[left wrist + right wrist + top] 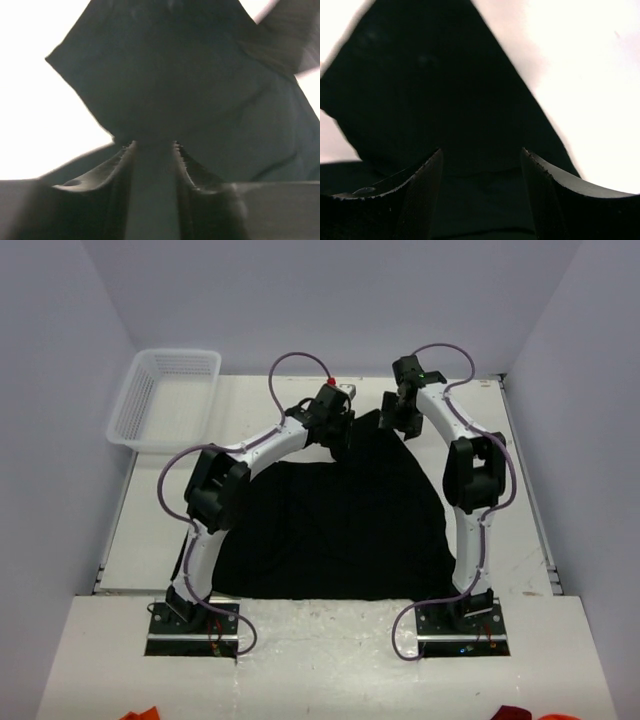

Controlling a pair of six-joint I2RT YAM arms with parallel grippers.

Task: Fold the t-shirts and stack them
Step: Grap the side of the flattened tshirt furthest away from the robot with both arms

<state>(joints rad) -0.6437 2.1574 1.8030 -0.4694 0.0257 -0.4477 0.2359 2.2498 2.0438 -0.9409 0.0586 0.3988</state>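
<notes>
A black t-shirt [340, 520] lies spread over the middle of the table and narrows toward its far edge. My left gripper [337, 428] is at that far edge, part open over a fold of the t-shirt [200, 90], which runs up between its fingers [127, 165]. My right gripper [397, 415] is at the far right corner of the same edge. Its jaws stand apart over the cloth [445, 90], with a hem showing between the fingertips [432, 170]. No second t-shirt shows.
A white mesh basket [165, 395] stands at the far left corner of the table. Bare white table [520, 490] lies to the right of the shirt and along the far edge. Red and orange cloth bits [520, 714] show at the near bottom edge.
</notes>
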